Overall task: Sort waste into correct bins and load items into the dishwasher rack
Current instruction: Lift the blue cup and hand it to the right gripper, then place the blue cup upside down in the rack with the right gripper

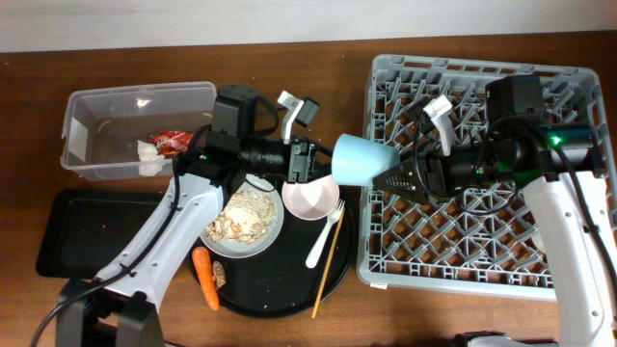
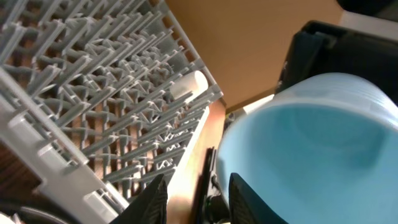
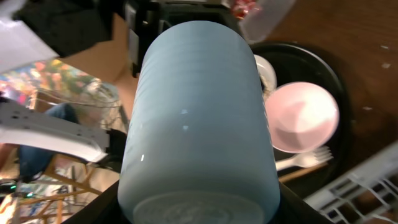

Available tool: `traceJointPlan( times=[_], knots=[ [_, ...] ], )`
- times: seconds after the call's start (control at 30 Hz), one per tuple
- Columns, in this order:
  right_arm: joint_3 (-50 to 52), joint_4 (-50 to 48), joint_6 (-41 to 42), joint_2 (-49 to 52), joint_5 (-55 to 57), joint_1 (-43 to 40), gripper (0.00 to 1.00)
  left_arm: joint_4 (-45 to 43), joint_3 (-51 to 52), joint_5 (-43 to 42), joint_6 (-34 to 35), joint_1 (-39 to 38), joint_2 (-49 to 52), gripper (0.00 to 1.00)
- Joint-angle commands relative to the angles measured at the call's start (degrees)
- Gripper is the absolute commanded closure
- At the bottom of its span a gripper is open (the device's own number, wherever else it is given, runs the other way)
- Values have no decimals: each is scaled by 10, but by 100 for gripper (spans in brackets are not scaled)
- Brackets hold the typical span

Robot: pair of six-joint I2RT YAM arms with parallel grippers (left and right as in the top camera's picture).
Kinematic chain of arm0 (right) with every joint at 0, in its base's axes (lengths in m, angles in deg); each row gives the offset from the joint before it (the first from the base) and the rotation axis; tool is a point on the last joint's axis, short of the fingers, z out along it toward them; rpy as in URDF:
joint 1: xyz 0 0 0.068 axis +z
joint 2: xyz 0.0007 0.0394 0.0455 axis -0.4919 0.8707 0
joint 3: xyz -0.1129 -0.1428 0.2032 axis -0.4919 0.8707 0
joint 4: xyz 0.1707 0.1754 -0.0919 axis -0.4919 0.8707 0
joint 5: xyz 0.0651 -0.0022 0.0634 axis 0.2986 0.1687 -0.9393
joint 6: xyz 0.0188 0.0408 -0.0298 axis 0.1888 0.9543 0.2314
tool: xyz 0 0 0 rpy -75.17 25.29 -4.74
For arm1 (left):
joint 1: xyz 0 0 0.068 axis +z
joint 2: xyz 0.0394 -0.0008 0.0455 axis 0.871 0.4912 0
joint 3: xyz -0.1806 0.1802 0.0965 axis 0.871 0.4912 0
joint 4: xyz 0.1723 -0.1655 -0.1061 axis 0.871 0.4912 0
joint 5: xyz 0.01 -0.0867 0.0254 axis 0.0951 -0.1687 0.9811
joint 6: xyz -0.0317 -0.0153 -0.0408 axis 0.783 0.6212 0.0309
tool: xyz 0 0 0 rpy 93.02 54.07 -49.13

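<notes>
The light-blue cup (image 1: 364, 159) hangs on its side in the air between my two arms, over the left edge of the grey dishwasher rack (image 1: 386, 270). My right gripper (image 1: 390, 178) is shut on its base end; its fingers flank the cup (image 3: 199, 112) on both sides in the right wrist view. At the cup's rim, my left gripper (image 1: 323, 159) stands open. In the left wrist view its fingers (image 2: 158, 199) are apart, with one in front of the cup's inside (image 2: 323, 149).
The round black tray (image 1: 280, 289) bears the pink bowl (image 1: 310, 196), a white plate (image 1: 275, 231) of food scraps, a fork (image 1: 326, 236), chopsticks (image 1: 328, 265), a carrot (image 1: 204, 278) and a brown scrap (image 1: 221, 275). The clear tub (image 1: 96, 145) holds a red wrapper (image 1: 172, 142) and tissue (image 1: 149, 154). A black tray (image 1: 87, 231) lies in front of the tub.
</notes>
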Motion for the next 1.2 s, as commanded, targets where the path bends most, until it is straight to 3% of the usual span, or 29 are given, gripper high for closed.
traceJointPlan(
  times=[0.0, 0.17, 0.23, 0.4, 0.6, 0.97, 1.17],
  knots=[
    [-5, 2, 18, -5, 68, -26, 46, 46, -3, 45, -51, 27, -4, 67],
    [-7, 2, 48, -6, 153, -85, 46, 153, -3, 96, -116, 56, -4, 67],
    [-7, 0, 94, -5, 269, -125, 46, 193, -3, 116, -142, 60, -4, 67],
    [-7, 0, 161, -6, 448, -184, 46, 221, -3, 134, -154, 60, -4, 67],
    [-7, -4, 226, 2, 539, -247, 46, 221, -3, 134, -154, 60, -4, 68],
    [-7, -50, 277, 68, 561, -349, 46, 249, -3, 176, -154, 60, -4, 68],
    [-7, -67, 287, 122, 568, -364, 46, 249, -3, 177, -154, 60, -4, 68]
  ],
)
